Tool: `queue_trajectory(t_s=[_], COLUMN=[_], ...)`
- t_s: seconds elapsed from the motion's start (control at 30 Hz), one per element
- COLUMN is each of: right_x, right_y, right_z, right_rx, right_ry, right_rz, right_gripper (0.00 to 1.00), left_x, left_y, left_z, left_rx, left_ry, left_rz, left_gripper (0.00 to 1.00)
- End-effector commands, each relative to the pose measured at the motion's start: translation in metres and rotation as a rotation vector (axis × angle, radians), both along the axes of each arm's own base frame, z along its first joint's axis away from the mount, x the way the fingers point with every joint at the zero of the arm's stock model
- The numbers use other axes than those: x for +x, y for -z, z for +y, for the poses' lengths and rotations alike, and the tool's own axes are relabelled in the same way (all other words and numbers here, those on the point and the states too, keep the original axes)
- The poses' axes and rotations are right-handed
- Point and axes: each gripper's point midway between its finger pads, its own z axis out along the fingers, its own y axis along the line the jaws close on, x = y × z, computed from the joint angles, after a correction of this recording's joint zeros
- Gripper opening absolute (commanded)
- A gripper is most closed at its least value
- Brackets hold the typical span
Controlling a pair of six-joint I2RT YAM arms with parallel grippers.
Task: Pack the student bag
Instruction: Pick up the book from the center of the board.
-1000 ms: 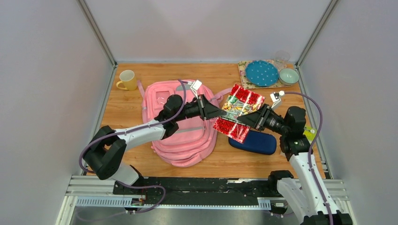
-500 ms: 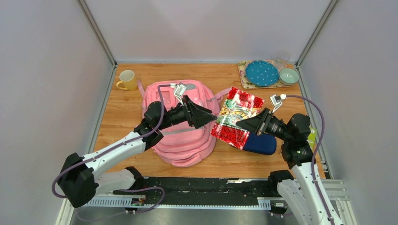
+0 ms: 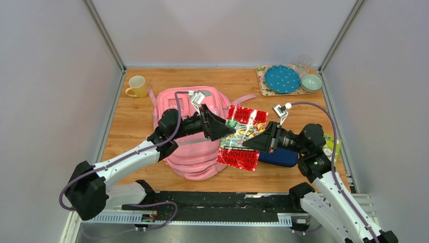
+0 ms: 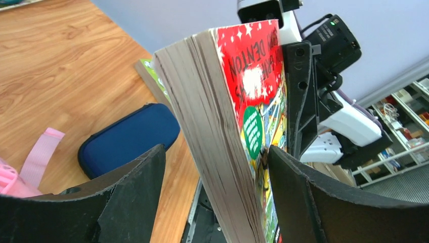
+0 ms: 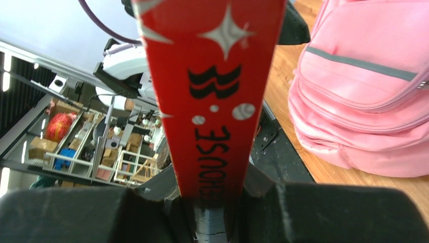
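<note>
1. Pink student bag (image 3: 195,154), flat on the table (image 3: 136,121), left of centre, front up with grey strips showing, and a pink strap trailing to the right at its far end.
2. Over the bag's right edge, off the table and tilted: a red paperback book (image 3: 242,139), cartoon cover turned up toward the overhead camera.
3. Clamped on that book from the spine side: the right pincer (image 3: 256,143), with the red spine and its black lettering rising between the fingers in the right wrist view (image 5: 212,76).
4. Facing it from the bag side: the left pincer (image 3: 226,130), fingers spread wide to either side of the book's page edge (image 4: 202,126) and gripping nothing. Clear gap at the back-cover finger (image 4: 136,187); cannot tell contact at the front-cover finger (image 4: 324,202).
5. Just right of the bag, on the table beneath the right pincer: a navy-blue zip pouch (image 3: 278,158), partly hidden by the book.
6. Near the bag's far left corner: a yellow mug (image 3: 136,86), upright.
7. In the far right corner: a patterned tray (image 3: 263,81) carrying a blue dotted plate (image 3: 282,79) and a pale bowl (image 3: 311,82), with a clear glass (image 3: 304,62) at its far end.
8. At the right edge, half behind the right arm: a flat green-yellow thing (image 3: 335,147), too hidden to identify.
</note>
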Motion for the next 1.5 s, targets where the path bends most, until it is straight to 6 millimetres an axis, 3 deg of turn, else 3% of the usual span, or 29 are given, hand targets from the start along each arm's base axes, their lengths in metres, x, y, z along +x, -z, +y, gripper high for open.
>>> queue_trajectory(t_s=[0.0, 0.3, 0.37, 0.4, 0.47, 0.5, 0.53, 0.57, 0.6, 0.63, 0.67, 0.7, 0.73, 0.77, 0.83, 0.87, 0.93, 0.97, 1.07, 1.23, 1.3, 1.33, 1.37, 1.47], right_x=[-0.024, -0.034, -0.033, -0.031, -0.024, -0.02, -0.011, -0.006, 0.017, 0.028, 0.034, 0.047, 0.049, 0.051, 0.05, 0.051, 0.049, 0.047, 0.042, 0.035, 0.033, 0.032, 0.036, 0.038], right_y=[-0.039, -0.037, -0.03, -0.035, -0.023, -0.019, -0.022, -0.007, 0.005, 0.008, 0.025, 0.034, 0.047, 0.05, 0.049, 0.062, 0.064, 0.069, 0.071, 0.081, 0.07, 0.081, 0.068, 0.068], right_z=[0.005, 0.012, 0.013, 0.014, 0.014, 0.015, 0.015, 0.013, 0.009, 0.005, -0.003, -0.012, -0.016, -0.016, -0.02, -0.021, -0.026, -0.027, -0.019, 0.011, 0.028, 0.032, 0.039, 0.049], right_rx=[0.073, 0.044, 0.009, -0.005, -0.071, -0.093, -0.12, -0.181, -0.252, -0.3, -0.369, -0.412, -0.431, -0.412, -0.364, -0.347, -0.302, -0.287, -0.25, -0.242, -0.162, -0.153, -0.092, -0.043], right_ry=[-0.113, -0.253, -0.268, -0.264, -0.241, -0.238, -0.194, -0.158, -0.026, 0.043, 0.106, 0.208, 0.234, 0.261, 0.319, 0.333, 0.389, 0.402, 0.389, 0.355, 0.337, 0.338, 0.334, 0.342], right_rz=[-0.193, -0.237, -0.212, -0.22, -0.201, -0.192, -0.232, -0.154, -0.118, -0.106, -0.032, -0.013, 0.022, 0.045, 0.06, 0.081, 0.112, 0.115, 0.126, 0.161, 0.145, 0.191, 0.167, 0.179], right_gripper=[0.0, 0.0, 0.0, 0.0, 0.0, 0.0, 0.0, 0.12, 0.26, 0.39, 0.61, 0.69, 0.74, 0.78, 0.81, 0.81, 0.85, 0.86, 0.87, 0.88, 0.88, 0.88, 0.89, 0.9], left_x=[-0.012, -0.037, -0.039, -0.04, -0.039, -0.038, -0.036, -0.031, -0.026, -0.02, -0.009, -0.002, 0.003, 0.013, 0.02, 0.028, 0.032, 0.034, 0.034, 0.029, 0.027, 0.025, 0.024, 0.02], left_y=[-0.021, -0.032, -0.035, -0.034, -0.032, -0.03, -0.021, -0.022, -0.017, 0.001, -0.004, 0.002, 0.019, 0.011, 0.022, 0.013, 0.02, 0.013, 0.011, 0.002, 0.001, -0.002, -0.002, -0.008], left_z=[-0.003, -0.002, -0.002, -0.002, -0.001, 0.0, 0.0, 0.003, 0.005, 0.009, 0.019, 0.025, 0.033, 0.048, 0.065, 0.082, 0.098, 0.11, 0.124, 0.127, 0.127, 0.128, 0.128, 0.13], left_rx=[-0.055, -0.137, -0.151, -0.15, -0.141, -0.131, -0.097, -0.088, -0.066, 0.002, 0.003, 0.029, 0.083, 0.069, 0.092, 0.061, 0.028, -0.017, -0.105, -0.287, -0.335, -0.378, -0.39, -0.471], left_ry=[0.074, 0.213, 0.224, 0.225, 0.212, 0.204, 0.188, 0.142, 0.104, 0.056, -0.051, -0.11, -0.168, -0.282, -0.384, -0.483, -0.571, -0.633, -0.69, -0.672, -0.658, -0.647, -0.64, -0.616], left_rz=[-0.07, -0.09, -0.086, -0.084, -0.084, -0.083, -0.07, -0.074, -0.067, -0.046, -0.058, -0.05, -0.022, -0.032, -0.013, -0.026, -0.013, -0.019, 0.013, 0.085, 0.101, 0.107, 0.114, 0.136], left_gripper=[0.8, 0.81, 0.75, 0.56, 0.33, 0.09, 0.0, 0.0, 0.0, 0.0, 0.0, 0.0, 0.0, 0.0, 0.0, 0.0, 0.0, 0.0, 0.0, 0.0, 0.0, 0.0, 0.0, 0.0])
